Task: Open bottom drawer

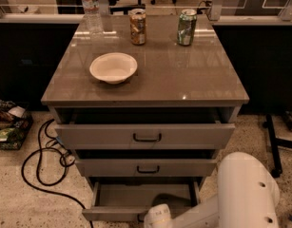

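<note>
The bottom drawer [136, 198] is the lowest of three grey drawer fronts in the cabinet; it stands pulled out and shows a plain grey tray inside. Its front edge [112, 214] runs along the bottom of the view and its handle is hidden. My white arm [245, 194] reaches in from the lower right. My gripper [157, 218] is at the drawer's front edge, at the very bottom of the view, mostly hidden by the wrist.
The top drawer [145, 136] and middle drawer [146, 167] are each slightly ajar. On the cabinet top stand a white bowl [113, 67], a water bottle [91, 6] and two cans [138, 26]. A black cable [41, 160] lies on the floor at left.
</note>
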`<state>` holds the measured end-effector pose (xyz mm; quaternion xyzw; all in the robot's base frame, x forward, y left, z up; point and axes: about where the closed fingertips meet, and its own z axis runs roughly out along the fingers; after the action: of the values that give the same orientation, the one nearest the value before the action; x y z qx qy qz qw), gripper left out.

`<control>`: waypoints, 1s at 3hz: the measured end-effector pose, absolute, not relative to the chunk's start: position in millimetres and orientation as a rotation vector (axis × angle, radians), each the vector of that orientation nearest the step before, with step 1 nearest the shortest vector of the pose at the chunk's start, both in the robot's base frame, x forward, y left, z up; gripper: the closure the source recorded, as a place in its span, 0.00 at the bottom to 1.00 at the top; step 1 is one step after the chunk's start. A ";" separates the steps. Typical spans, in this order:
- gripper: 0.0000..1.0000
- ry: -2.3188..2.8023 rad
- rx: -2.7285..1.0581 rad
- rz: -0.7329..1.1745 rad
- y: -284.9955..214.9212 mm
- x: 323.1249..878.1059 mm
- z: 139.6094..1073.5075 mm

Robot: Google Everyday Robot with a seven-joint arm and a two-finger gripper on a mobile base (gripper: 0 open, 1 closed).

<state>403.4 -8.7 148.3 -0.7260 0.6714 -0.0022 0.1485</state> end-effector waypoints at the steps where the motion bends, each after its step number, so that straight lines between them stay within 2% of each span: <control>1: 1.00 1.929 -2.087 -0.008 -8.5 403.9 148.5; 3: 1.00 1.895 -2.080 -0.038 -6.7 384.5 151.3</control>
<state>384.5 -6.7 151.3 -0.7292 0.6644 -0.0135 0.1632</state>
